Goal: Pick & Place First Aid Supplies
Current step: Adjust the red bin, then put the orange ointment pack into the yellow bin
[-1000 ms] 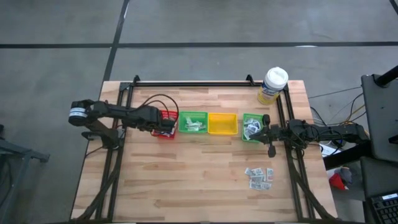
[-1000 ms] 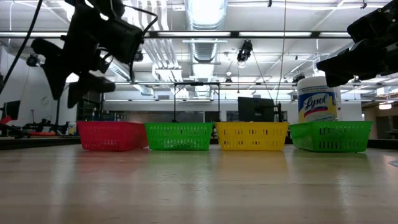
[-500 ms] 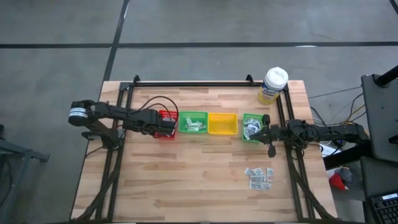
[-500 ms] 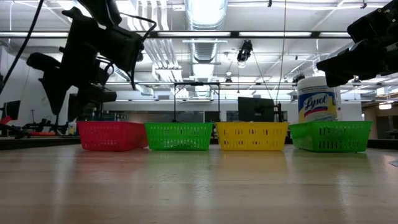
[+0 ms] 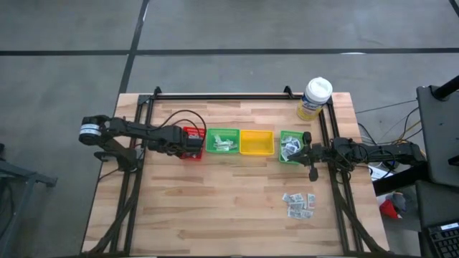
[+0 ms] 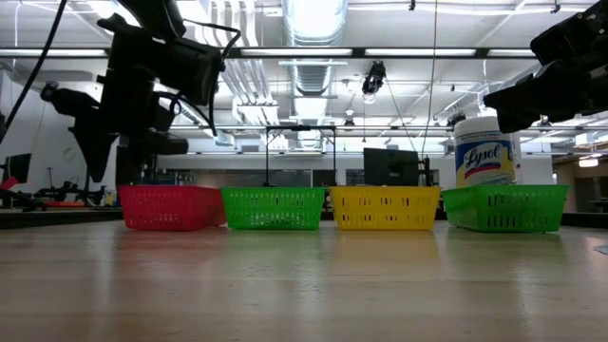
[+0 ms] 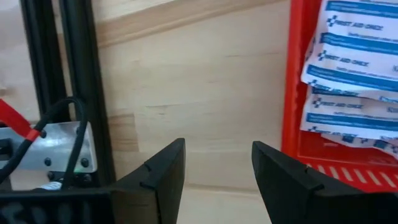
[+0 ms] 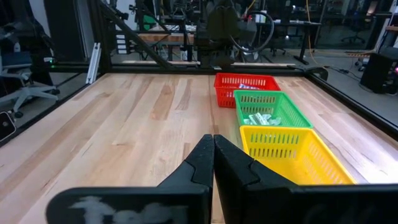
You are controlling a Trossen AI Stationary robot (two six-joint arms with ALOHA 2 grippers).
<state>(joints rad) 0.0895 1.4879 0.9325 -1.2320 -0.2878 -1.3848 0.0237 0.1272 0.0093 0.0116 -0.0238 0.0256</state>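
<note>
The left claw point(image 7: 214, 171) hung open and empty beside the red tray point(image 5: 192, 143) of white strips point(image 7: 354, 87); the right claw point(image 8: 213, 155) was closed, empty.

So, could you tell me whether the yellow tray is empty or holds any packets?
Empty. From above, the yellow tray shows only its bare yellow floor, while the green tray beside it holds pale packets.

You have four trays in a row: red tray point(image 5: 192, 142) just beside the left gripper, then green point(image 5: 222, 141), yellow point(image 5: 257, 142), green point(image 5: 290, 146) by the right gripper. The tub point(image 5: 315, 98) stands beyond that last tray.
</note>
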